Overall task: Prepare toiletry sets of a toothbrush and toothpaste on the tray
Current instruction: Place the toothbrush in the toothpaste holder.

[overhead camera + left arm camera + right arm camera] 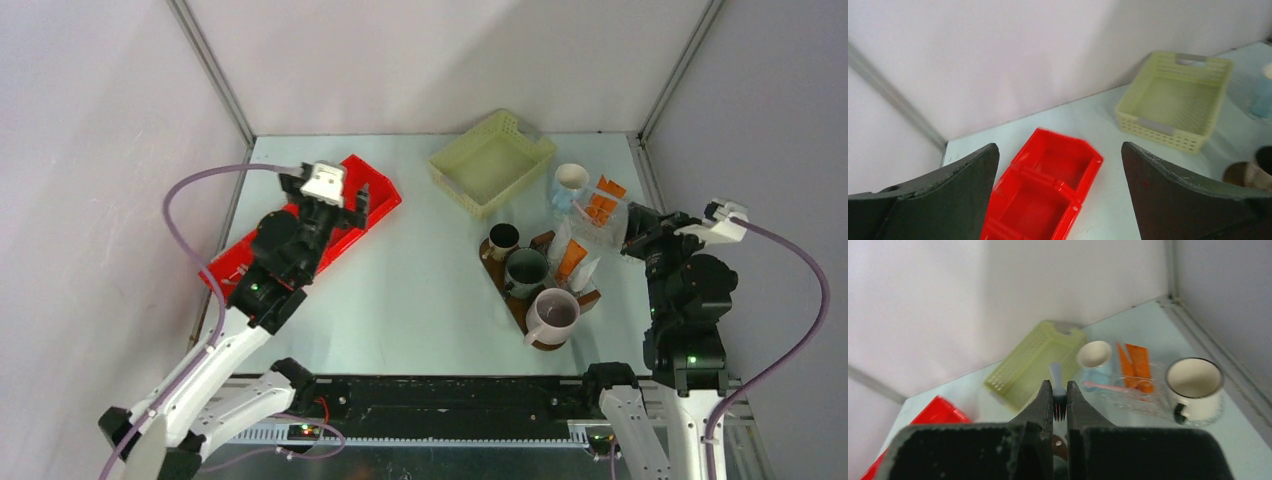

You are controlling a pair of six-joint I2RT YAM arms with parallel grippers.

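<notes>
Nearest me, the oval brown tray point(513, 300) lay on the right half of the bench point(410, 290), angled away towards the back. Three mugs stood on it in a row: the mauve-grey mug point(553, 315) at the near end, the dark green mug point(526, 270) in the middle and the small dark brown mug point(503, 240) at the far end. An orange tube point(572, 258) leaned just to the right of the green mug, with a white tube point(586, 272) close beside it at the tray's right edge.

The right arm reached in from the right, level with the tray. The right gripper point(1059, 390) was pressed together on a pale toothbrush point(1056, 374), whose bristled head stuck out past the fingertips; I could not tell from above exactly where it hung over the tray.

On the left, the left gripper point(1059, 146) was spread wide with nothing between its fingers, held above the red bin point(1048, 185). The bin lay slantwise by the left wall, and its near-left compartment held a few small pale things.

Further back on the right sat a clear container point(603, 207) holding more orange tubes, with a white cup point(572, 177) just behind it and, in the right wrist view, a white enamel mug point(1194, 385) next to it. The pale yellow mesh basket point(493, 160) stood farthest off, near the back wall.
</notes>
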